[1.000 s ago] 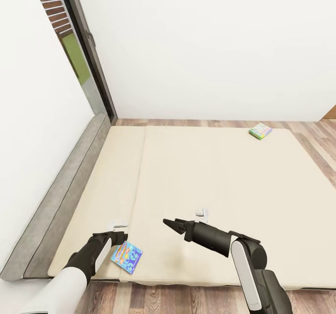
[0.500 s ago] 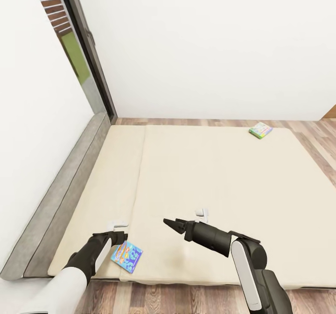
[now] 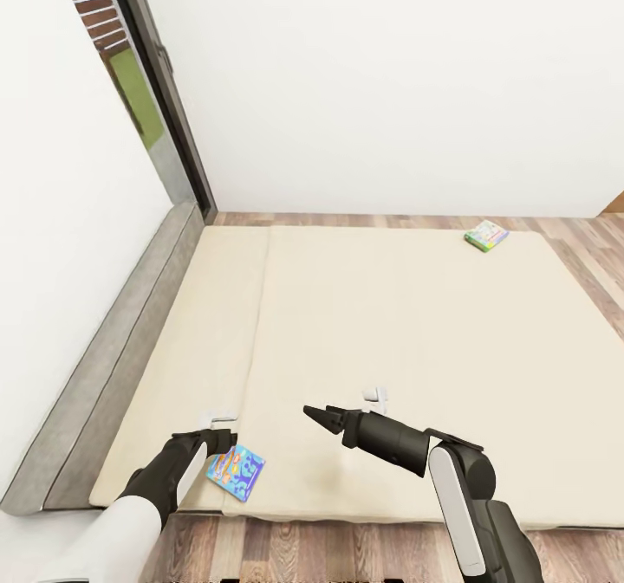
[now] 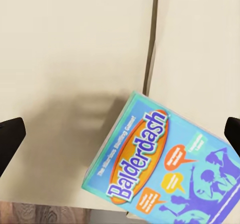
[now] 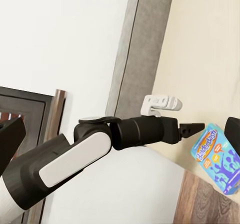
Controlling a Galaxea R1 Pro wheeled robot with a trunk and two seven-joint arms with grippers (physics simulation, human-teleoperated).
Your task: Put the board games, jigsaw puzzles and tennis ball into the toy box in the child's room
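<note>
A blue-purple board game (image 3: 236, 470) lies flat on the beige bed (image 3: 390, 332) near its front edge. My left gripper (image 3: 222, 438) hovers just above the box's far left corner, open and empty. In the left wrist view the box cover (image 4: 160, 169) reads "Balderdash", with one fingertip (image 4: 10, 139) at each side of the picture. A green-edged board game (image 3: 485, 236) rests at the bed's far right corner. My right gripper (image 3: 317, 417) hangs open over the front middle of the mattress, pointing left, and holds nothing. The right wrist view shows the left gripper (image 5: 192, 128) beside the blue box (image 5: 217, 156).
A low grey headboard (image 3: 113, 358) runs along the bed's left side against a white wall. A dark-framed glass door (image 3: 160, 106) stands at the back left. Wooden floor (image 3: 347, 557) shows in front of the bed and beyond its far edge.
The whole picture has shifted slightly, with the bed sitting a little higher in the head view, so the camera moved. Both arms moved with it, and both game boxes hold their places.
</note>
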